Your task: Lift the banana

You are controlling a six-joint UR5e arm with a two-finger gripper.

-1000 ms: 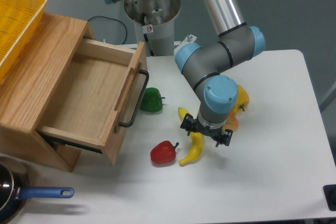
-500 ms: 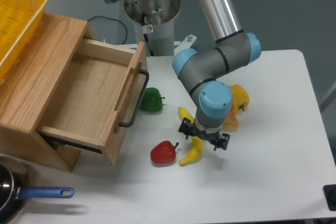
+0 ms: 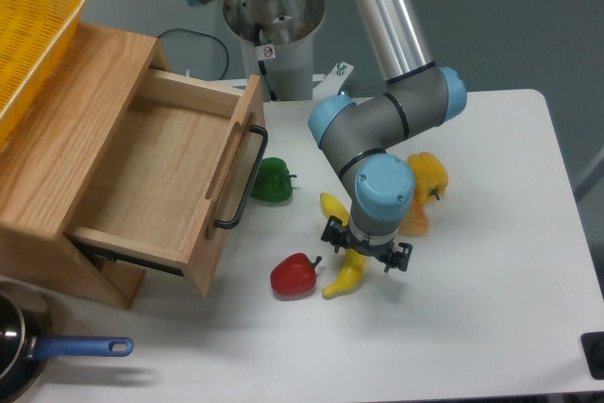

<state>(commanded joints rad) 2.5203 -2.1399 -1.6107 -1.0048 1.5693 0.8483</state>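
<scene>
Gripper (image 3: 362, 258) low over the middle of the banana (image 3: 342, 277) on the white table (image 3: 491, 309), fingers astride it; still open. Banana's middle hidden under the wrist. Red pepper (image 3: 293, 275) just beside its lower end.

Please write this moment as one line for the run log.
phase: grasp approach | gripper: over banana middle, jaws open | banana: on table, not lifted

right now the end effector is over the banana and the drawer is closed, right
Not quite: the drawer is open, pulled out and empty, as the camera view shows. The end effector is indeed over the banana.
</scene>
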